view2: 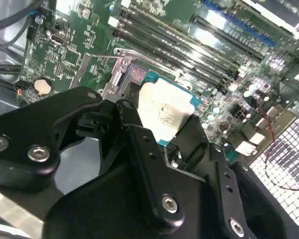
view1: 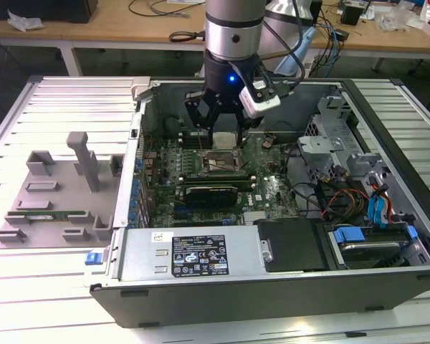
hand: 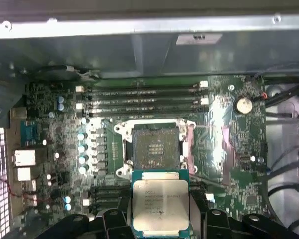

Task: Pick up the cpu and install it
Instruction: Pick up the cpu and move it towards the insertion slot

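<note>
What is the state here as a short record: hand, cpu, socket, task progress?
hand: shut on the cpu, inside the open computer case
cpu: gripped at two opposite edges, metal plate facing the wrist cameras, above the motherboard
socket: empty, contacts exposed
progress: cpu picked up, not seated in the socket
elsewhere: grey tray at the exterior view's left, outside the case
</note>
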Controlling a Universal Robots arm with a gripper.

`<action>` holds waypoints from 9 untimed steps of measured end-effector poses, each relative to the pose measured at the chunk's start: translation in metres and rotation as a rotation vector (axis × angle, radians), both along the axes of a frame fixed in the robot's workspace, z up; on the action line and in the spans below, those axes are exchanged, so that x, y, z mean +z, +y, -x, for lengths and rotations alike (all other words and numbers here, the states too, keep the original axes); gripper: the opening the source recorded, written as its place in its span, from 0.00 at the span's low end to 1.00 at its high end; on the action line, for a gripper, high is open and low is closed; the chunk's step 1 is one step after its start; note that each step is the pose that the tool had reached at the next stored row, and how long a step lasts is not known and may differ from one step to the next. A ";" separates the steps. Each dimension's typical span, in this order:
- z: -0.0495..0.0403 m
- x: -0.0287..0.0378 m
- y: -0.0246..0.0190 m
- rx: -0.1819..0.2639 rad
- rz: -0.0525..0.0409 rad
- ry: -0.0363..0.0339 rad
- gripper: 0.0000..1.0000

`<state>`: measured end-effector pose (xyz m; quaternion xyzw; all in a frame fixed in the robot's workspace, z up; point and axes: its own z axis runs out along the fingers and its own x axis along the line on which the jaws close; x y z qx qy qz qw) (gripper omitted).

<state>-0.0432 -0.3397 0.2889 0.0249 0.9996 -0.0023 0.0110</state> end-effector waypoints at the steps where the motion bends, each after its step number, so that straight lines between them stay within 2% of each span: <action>1: 0.0021 -0.0057 0.0073 0.027 -0.0017 -0.0010 0.55; 2: 0.0070 -0.0114 0.0120 0.041 -0.0017 -0.0012 0.55; 9: 0.0072 -0.0115 0.0121 0.041 -0.0017 -0.0013 0.55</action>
